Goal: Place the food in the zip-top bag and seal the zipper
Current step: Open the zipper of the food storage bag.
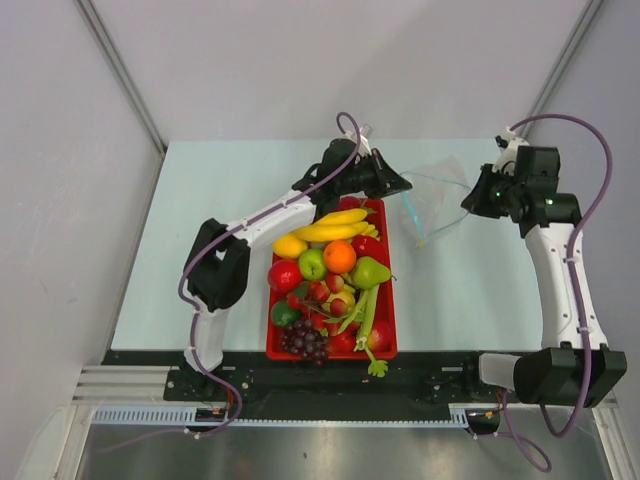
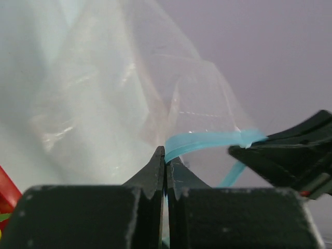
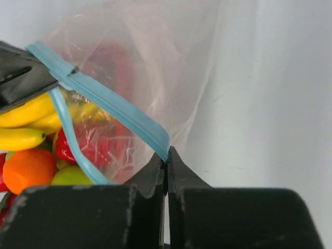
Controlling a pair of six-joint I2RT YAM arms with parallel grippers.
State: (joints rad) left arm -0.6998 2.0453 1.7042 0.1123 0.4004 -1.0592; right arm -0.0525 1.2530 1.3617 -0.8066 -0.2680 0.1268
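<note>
1. Your left hand [image 2: 165,155] has its fingers pressed together, clamped on the zipper [image 2: 207,140] at one end of the bag's mouth
2. Your right hand [image 3: 166,153] is also pinched tight on that blue strip, at the opposite end
3. The zip-top bag [image 1: 437,188] hangs between your two hands, lifted off the desk [image 1: 470,290], its clear body billowing away beyond both sets of fingertips
4. One lip of the strip runs taut from hand to hand; the other lip sags away below it in a loop, so the mouth stands apart
5. The food [image 1: 335,265] lies heaped in the red tray [image 1: 330,354], just beneath and in front of your left hand, well apart from your right hand
6. The bananas [image 1: 335,225] sit at the tray's end nearest your left hand, with the orange [image 1: 340,256] just in front of them
</note>
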